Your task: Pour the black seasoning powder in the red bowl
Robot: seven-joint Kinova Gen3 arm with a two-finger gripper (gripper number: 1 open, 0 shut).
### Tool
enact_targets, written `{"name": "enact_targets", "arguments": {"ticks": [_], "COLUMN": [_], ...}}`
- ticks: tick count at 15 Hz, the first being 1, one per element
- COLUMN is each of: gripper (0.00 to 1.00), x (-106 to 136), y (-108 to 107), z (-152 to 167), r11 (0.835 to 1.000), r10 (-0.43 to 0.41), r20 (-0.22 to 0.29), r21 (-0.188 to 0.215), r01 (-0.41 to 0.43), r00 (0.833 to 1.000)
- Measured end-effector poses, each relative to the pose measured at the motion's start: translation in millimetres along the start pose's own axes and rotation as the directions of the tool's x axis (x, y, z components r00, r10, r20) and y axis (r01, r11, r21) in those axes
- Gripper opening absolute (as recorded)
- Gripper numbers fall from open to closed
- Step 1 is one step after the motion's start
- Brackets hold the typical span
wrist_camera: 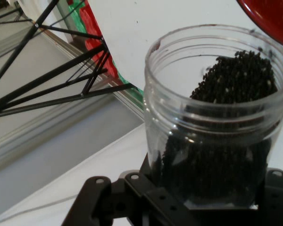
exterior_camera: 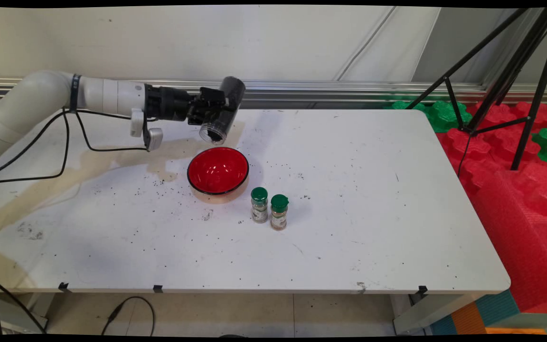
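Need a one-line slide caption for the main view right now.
Gripper holds an open jar of black grains tilted above a red bowl, two green-capped spice jars nearby.

A red bowl (exterior_camera: 218,170) sits mid-table (exterior_camera: 373,247), two green-capped spice jars (exterior_camera: 269,208) just beside it toward the near edge.

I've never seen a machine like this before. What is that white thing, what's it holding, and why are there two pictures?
The white thing is a robot arm. At its end is a black gripper, like a hand with two fingers. It is holding a clear jar full of tiny black grains, tipped with its open mouth above a red bowl. The bowl looks empty. Beside it stand two small spice jars with green lids, and black grains lie scattered on the white table. The wide picture comes from a camera above the table. The close one comes from a camera on the hand, so the jar looks huge.
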Motion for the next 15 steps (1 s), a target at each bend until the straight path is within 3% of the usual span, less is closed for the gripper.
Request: {"name": "enact_targets", "arguments": {"ticks": [15], "gripper": [0.0], "x": [8.1], "y": [-4.8], "z": [-6.5], "r11": [0.991], "r10": [0.13], "r20": [0.001], "r21": [0.02], "r01": [-0.13], "r00": [0.992]}}
